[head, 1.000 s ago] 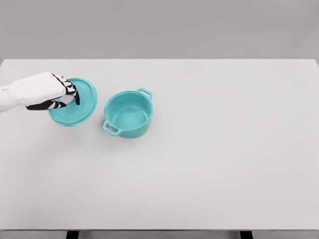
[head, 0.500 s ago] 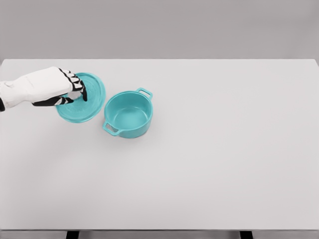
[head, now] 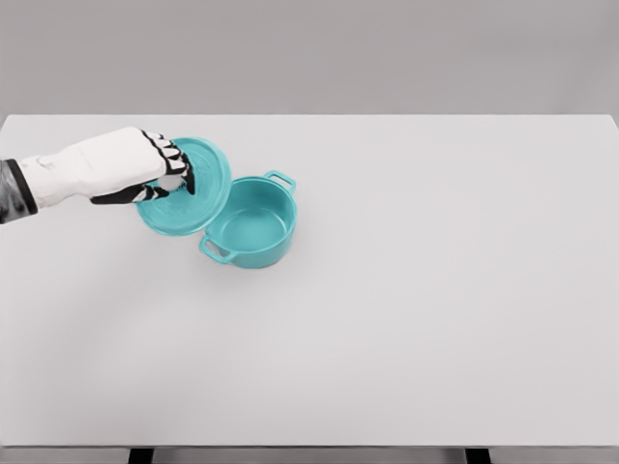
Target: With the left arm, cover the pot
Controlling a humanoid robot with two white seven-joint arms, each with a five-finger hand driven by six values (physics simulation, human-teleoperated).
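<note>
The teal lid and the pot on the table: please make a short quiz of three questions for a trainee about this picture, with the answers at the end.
1. True or false: the lid already sits flat on the pot.
2. Which hand grasps the lid? A) left hand B) right hand C) no hand
3. Fill in the missing word: the inside of the pot looks ____.

Key
1. False. The lid is held tilted, and only its right edge overlaps the pot's left rim in the head view.
2. A. The arm comes in from the picture's left and its fingers close on the lid's knob.
3. Empty.
</note>
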